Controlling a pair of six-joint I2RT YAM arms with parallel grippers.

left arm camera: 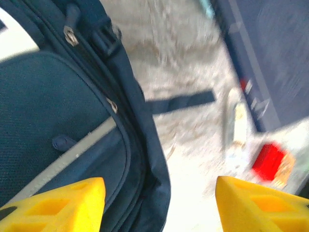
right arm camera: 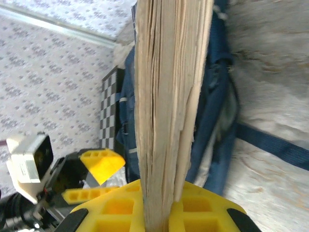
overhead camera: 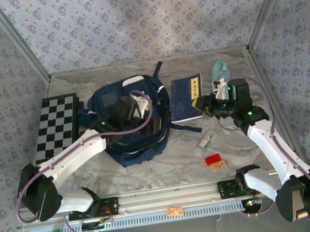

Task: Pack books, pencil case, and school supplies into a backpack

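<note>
Right wrist view puts the books [right arm camera: 169,96] straight up the middle, page edges toward my camera, clamped at the bottom by my right gripper [right arm camera: 161,215]. The yellow fingers are closed tight on the stack. The sheets run away from me toward the backpack [right arm camera: 215,125].

From above, the books [overhead camera: 186,97] sit just right of the backpack [overhead camera: 128,148], navy cover up. Their long axis runs from the near side to the far side, and the far end leans slightly away from the backpack. I hold the long edge that faces away from it.

My left gripper [left arm camera: 159,203] hangs over the backpack's book-side edge with its fingers spread wide and nothing between them. My left arm lies across the backpack.

A dark strap [left arm camera: 181,102] trails from the backpack over the table [overhead camera: 168,166] toward the books. The school supplies [overhead camera: 205,141] lie near-right of the backpack — a small clear oblong, with a red card [overhead camera: 212,159] just nearer to me. The pencil case [overhead camera: 220,72] is beyond the books from the backpack. A checkered board [overhead camera: 58,126] lies just beside the backpack's left side.
</note>
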